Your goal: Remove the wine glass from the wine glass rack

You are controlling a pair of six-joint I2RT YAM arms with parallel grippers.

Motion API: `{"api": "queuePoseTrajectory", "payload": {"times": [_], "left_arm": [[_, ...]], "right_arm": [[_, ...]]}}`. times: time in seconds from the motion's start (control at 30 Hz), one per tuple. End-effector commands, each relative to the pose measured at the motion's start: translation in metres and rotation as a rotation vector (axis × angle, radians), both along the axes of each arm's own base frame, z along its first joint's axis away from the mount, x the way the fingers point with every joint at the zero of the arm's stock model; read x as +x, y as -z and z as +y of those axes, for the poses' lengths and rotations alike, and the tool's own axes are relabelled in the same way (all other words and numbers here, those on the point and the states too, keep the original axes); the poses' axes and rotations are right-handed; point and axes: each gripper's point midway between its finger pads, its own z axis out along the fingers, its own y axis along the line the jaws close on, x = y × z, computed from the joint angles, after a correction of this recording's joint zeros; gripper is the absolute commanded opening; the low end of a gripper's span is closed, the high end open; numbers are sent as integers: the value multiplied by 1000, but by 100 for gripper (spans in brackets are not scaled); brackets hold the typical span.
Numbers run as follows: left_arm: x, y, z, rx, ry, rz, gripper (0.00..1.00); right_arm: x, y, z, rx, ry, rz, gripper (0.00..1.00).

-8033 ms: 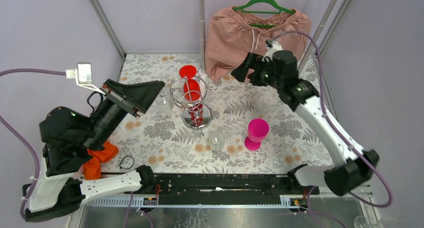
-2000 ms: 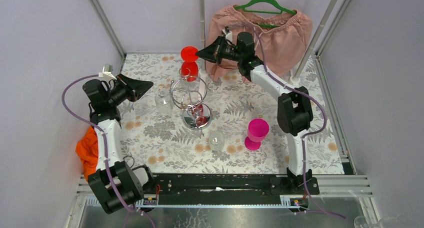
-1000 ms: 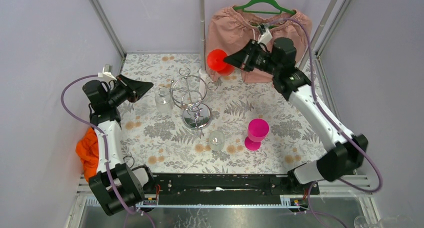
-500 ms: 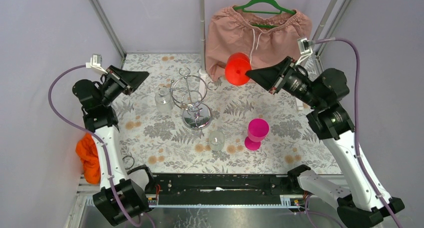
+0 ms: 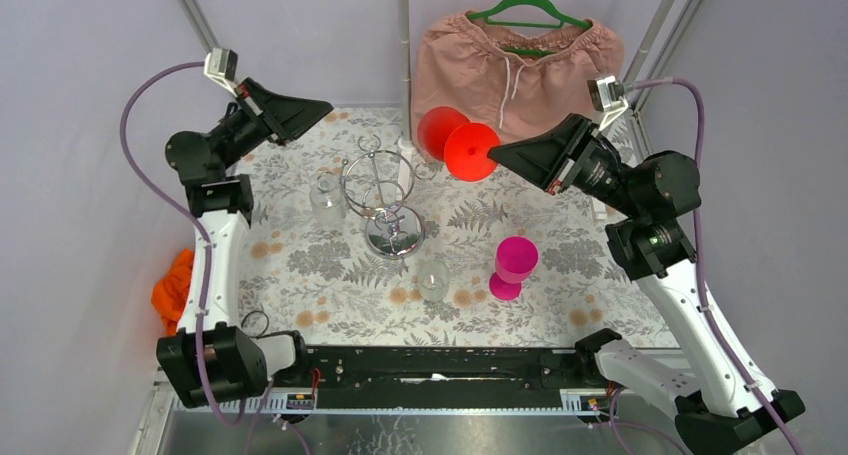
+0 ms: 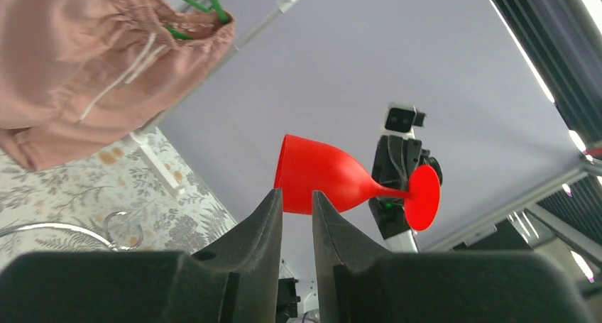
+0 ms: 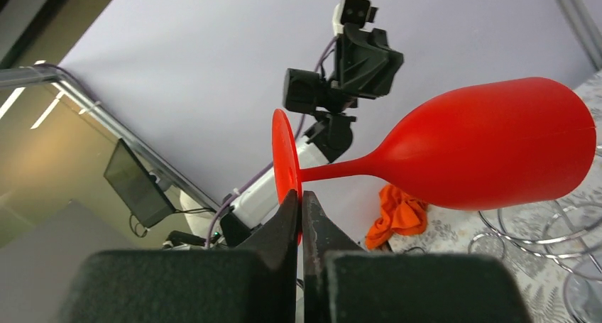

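The red wine glass [image 5: 440, 133] lies sideways in the air behind and to the right of the wine glass rack [image 5: 383, 190], clear of its hooks. My right gripper [image 5: 492, 153] is shut on the rim of the glass's round foot; in the right wrist view the gripper [image 7: 299, 194] pinches the foot and the bowl [image 7: 490, 145] points right. My left gripper [image 5: 325, 105] hangs high at the back left, open by a narrow gap and holding nothing. In the left wrist view the gripper [image 6: 297, 193] faces the distant wine glass [image 6: 326, 182].
A magenta goblet [image 5: 514, 265] stands right of the rack. Two clear glasses [image 5: 327, 197] [image 5: 433, 278] stand left of and in front of it. Pink shorts [image 5: 515, 65] hang on a green hanger at the back, beside a metal post [image 5: 404, 45]. An orange cloth [image 5: 175, 290] lies at the left edge.
The right arm lifted the red glass up out of the rack, turning it sideways. The left arm moved toward the back wall, and its jaws closed partway.
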Motion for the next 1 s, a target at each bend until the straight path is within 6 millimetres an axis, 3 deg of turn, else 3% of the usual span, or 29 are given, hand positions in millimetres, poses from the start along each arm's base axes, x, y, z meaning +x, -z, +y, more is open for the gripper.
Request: {"api": "queuePoseTrajectory", "payload": {"times": [0.0,0.2,0.3,0.53,0.7,0.97], "left_arm": [[-6,-21,-18,-21,95,-122,28],[-9,-18,-30,-71,204,-166,28],[-26,-21,-34,-109,289,-267,28],[-46,-18,-60,-80,369,-351,28],[-40,-8,-60,-83,360,-325,28],[-28,9,-61,-75,349,-278,27]], "right_arm": [[-18,-28,0,90,-101,-99,0],[-17,-41,6,153,-183,-126,0],[-15,-47,8,182,-226,-122,0],[-2,-48,16,230,-298,-102,0],[10,-46,22,255,-338,-84,0],[10,-46,23,258,-336,-86,0]]}}
